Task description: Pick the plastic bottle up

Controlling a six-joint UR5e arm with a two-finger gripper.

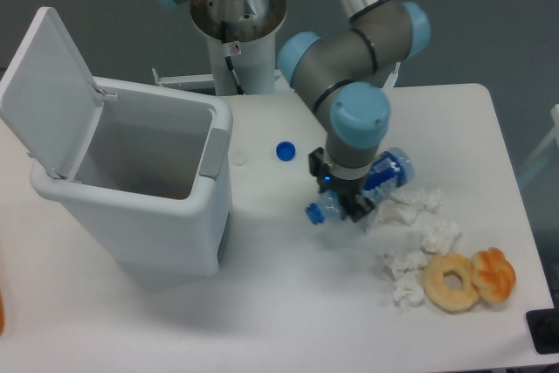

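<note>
White counter [288,303] fills most of the view, with a dark grey wall behind it and the robot's pedestal at the far edge. On the left stands a white bin [140,207] with its flip lid [44,85] swung up and open. Right of centre, the UR5e arm reaches down so that its end effector [342,203] sits directly over the plastic bottle [384,172], which is on its side, blue neck ring toward the near left and base toward the far right. The fingers seem to straddle the bottle's neck end, but the wrist hides them, so I cannot tell whether they are closed on it. 1 loose blue cap [285,151] lies just beside the bin's far right corner, apart from the bottle. Crumpled white tissues [419,238] trail from the bottle toward the near right, ending at 2 doughnuts [469,280] that touch each other.
</note>
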